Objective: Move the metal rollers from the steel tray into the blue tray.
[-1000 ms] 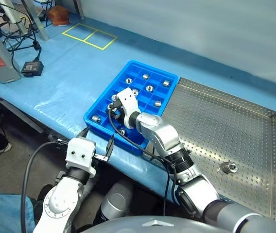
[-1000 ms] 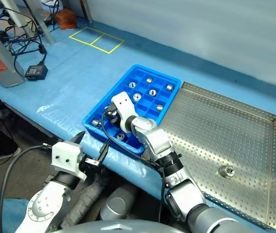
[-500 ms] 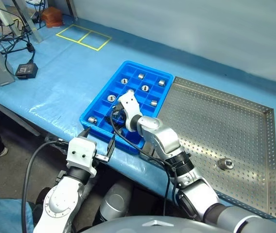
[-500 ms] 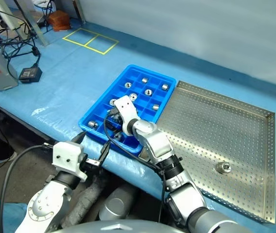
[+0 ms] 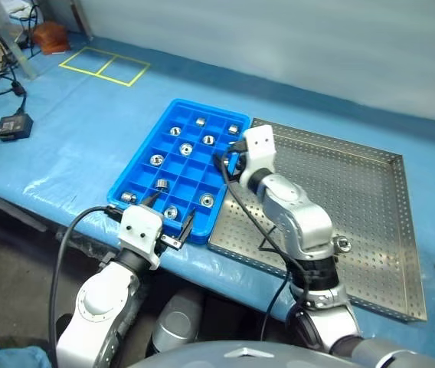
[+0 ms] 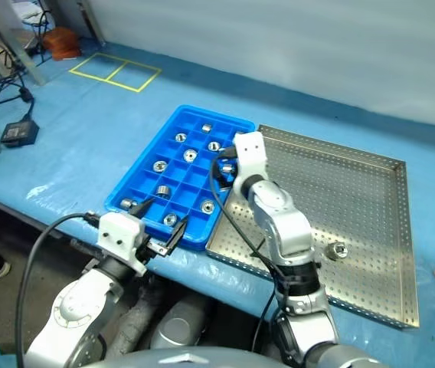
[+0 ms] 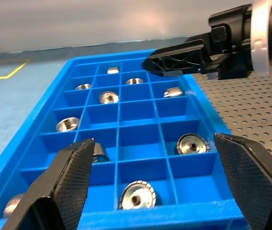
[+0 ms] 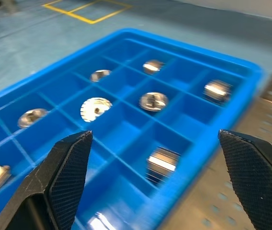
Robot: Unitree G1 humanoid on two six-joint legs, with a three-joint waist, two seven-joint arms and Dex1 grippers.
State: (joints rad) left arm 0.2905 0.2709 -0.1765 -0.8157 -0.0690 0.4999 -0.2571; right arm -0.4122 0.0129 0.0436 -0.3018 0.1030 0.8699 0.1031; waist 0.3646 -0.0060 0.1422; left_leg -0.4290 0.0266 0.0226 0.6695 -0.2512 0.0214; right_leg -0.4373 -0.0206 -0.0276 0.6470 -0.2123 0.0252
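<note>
Both pincers gape empty; one roller [image 5: 343, 244] left on the steel tray [image 5: 371, 192]

The bright blue gridded plastic tray [image 5: 145, 178] looks smooth and slightly glossy. Beside it, the grey perforated sheet-metal tray [image 5: 371, 207] has a dull satin sheen — its one small silver metal roller [image 5: 343, 244] shines brightly. The black gripper fingers [image 7: 62, 189] show a fine rough texture.

Head pair overhead; 2 wrist views close over blue tray [image 7: 126, 120].
</note>
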